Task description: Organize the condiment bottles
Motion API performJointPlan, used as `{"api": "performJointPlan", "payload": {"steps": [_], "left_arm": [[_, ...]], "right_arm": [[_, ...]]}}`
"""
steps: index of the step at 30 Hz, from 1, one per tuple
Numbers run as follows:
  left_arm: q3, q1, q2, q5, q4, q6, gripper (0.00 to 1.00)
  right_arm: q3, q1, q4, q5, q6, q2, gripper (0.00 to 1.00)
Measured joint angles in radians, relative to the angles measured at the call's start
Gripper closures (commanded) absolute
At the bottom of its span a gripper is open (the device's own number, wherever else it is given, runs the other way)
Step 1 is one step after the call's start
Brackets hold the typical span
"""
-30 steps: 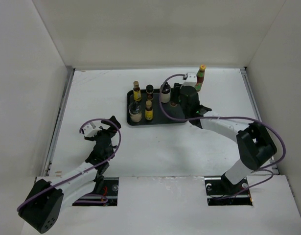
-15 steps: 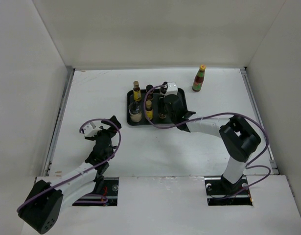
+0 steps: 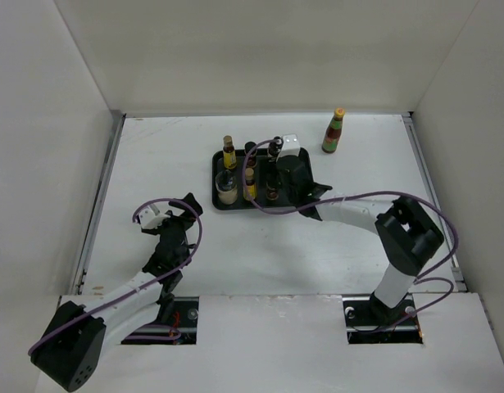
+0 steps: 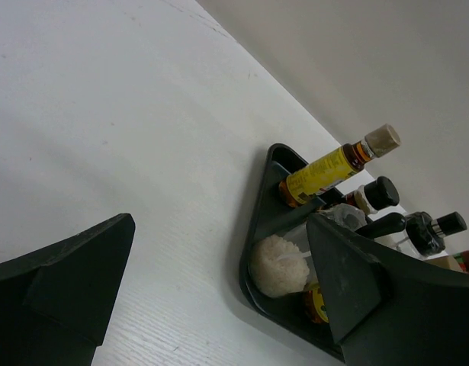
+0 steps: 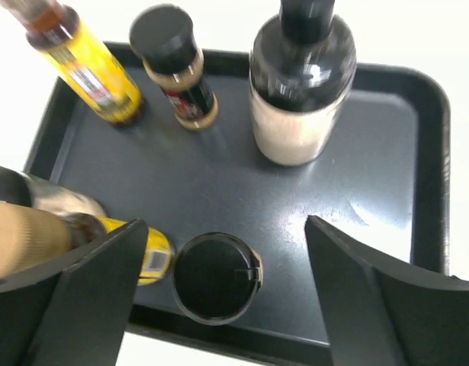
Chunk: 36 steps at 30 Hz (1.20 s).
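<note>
Six of the seven condiment bottles [image 3: 249,185] stand upright on the black tray [image 3: 239,206] near mid-table in the overhead view. The seventh, a tall red bottle [image 3: 334,133] with green neck and yellow cap, stands alone on the white table [image 3: 153,164] at about 2 o'clock from the tray, well apart from it.

The right gripper [image 5: 223,229] hangs over the tray with its fingers [image 5: 74,297] spread wide and pinching nothing. A black-capped jar [image 5: 216,278] sits between them at the tray's 6 o'clock edge, with a clear gap on either side. Just beside the jar at 9 o'clock is a yellow-labelled bottle [image 5: 154,261], and farther that way the shaker [image 5: 59,206] is partly hidden behind that bottle's cap. Along the far side stand a pale-filled bottle [image 5: 301,114] with a dark top at 1 o'clock, a dark-capped jar [image 5: 177,69] at 11 o'clock and an amber bottle [image 5: 85,69] with a yellow label at 10 o'clock.

The left gripper [image 3: 174,217] sits at about 8 o'clock from the tray, well apart from it, its fingers [image 4: 66,278] likewise spread and empty. Its own camera looks across bare table toward the tray's corner.
</note>
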Motion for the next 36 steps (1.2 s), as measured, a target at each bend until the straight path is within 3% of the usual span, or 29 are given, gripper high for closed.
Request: {"api": "performJointPlan", "payload": {"steps": [6,12,18,22,28,31,36], "left_arm": [[0.000,0.000,-0.015,0.000,0.000,0.000,0.00],[0.000,0.000,-0.018,0.000,0.000,0.000,0.00],[0.000,-0.003,0.005,0.000,-0.001,0.000,0.00],[0.000,-0.003,0.010,0.000,0.000,0.000,0.00],[0.000,-0.003,0.037,0.003,0.002,0.000,0.00],[0.000,-0.005,0.043,0.002,0.008,0.000,0.00],[0.000,-0.013,0.047,0.004,0.008,0.000,0.00]], "right_arm": [[0.028,-0.056,0.008,-0.014,-0.004,-0.112,0.05],[0.143,-0.299,0.018,0.009,-0.047,-0.148,0.03],[0.385,-0.506,-0.007,0.062,-0.130,-0.004,0.01],[0.480,-0.539,-0.034,0.027,-0.159,0.125,0.01],[0.499,-0.543,-0.101,-0.045,-0.168,0.235,0.02],[0.499,-0.542,-0.118,-0.060,-0.170,0.256,0.13],[0.499,-0.542,-0.103,-0.063,-0.175,0.271,0.47]]}}
